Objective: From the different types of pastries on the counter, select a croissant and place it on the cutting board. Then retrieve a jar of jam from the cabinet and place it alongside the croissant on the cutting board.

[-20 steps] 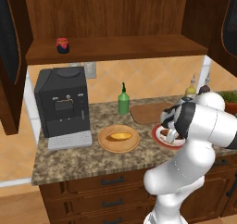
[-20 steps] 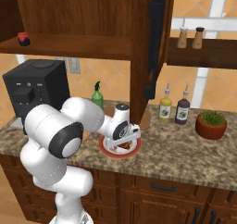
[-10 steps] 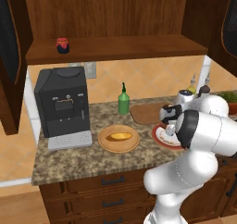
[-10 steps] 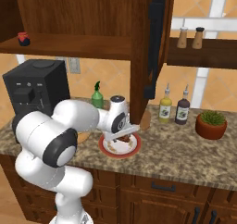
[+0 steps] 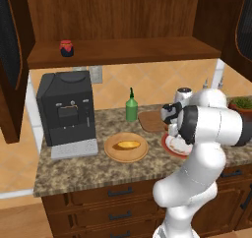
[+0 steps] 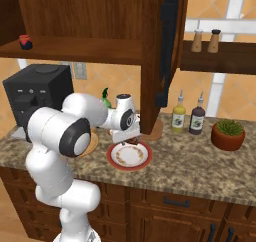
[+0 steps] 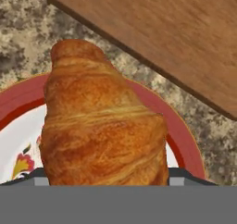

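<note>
Hand view — croissant (image 7: 102, 121) lengthwise, narrow tip toward cutting board (image 7: 166, 38)

croissant (image 7: 104, 126) base cut off, cutting board (image 7: 162, 38) cropped

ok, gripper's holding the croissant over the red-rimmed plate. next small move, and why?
Probably carry the croissant to the cutting board. In the hand view it sits close up and centred over the red-rimmed plate, with the cutting board just beyond. The gripper hangs low over that plate.
</note>
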